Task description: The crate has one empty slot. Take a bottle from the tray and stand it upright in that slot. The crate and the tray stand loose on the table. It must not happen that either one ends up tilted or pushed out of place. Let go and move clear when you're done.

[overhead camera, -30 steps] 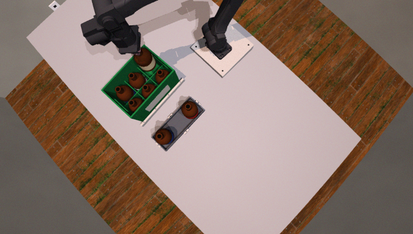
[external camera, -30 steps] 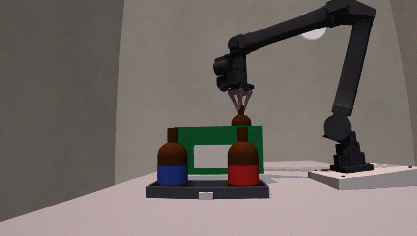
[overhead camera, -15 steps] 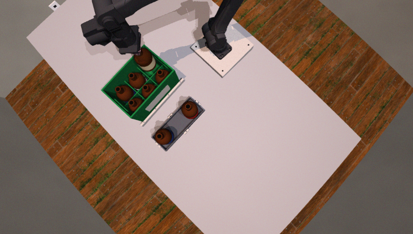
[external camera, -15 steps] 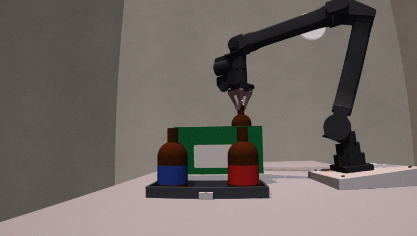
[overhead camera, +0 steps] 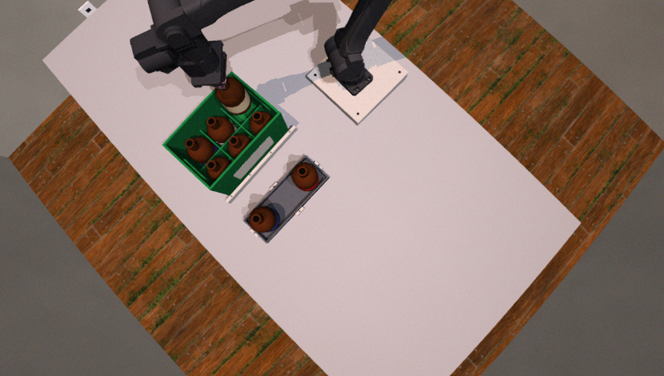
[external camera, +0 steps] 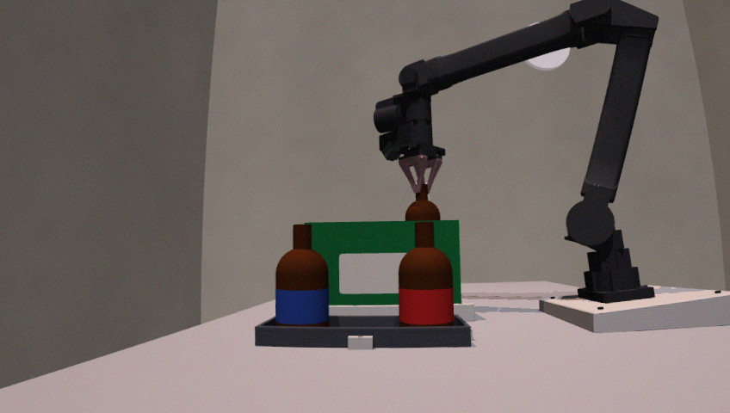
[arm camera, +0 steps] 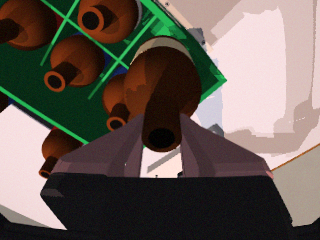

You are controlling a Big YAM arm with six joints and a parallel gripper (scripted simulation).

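The green crate stood level on the table, its long wall with the pale panel facing the tray. A white strip ran along the foot of that wall, between crate and tray. The gripper was over the crate's corner slot, its fingers clamped on the neck of the cream-labelled bottle. That bottle was close to upright at the crate's corner slot, with its neck and shoulder above the crate's rim, higher than the five bottles standing in the crate's other slots. The crate wall hid its lower part in the exterior view, so how far its base was from the crate's floor could not be told

The tray lay flat near the crate, apart from it, and carried two upright bottles: the red-labelled bottle at one end and the blue-labelled bottle at the other. The arm reached over to the crate from its base plate, which sat well apart from the crate

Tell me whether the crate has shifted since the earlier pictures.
No. The crate shows no visible shift relative to the arm's white base plate in the top view.
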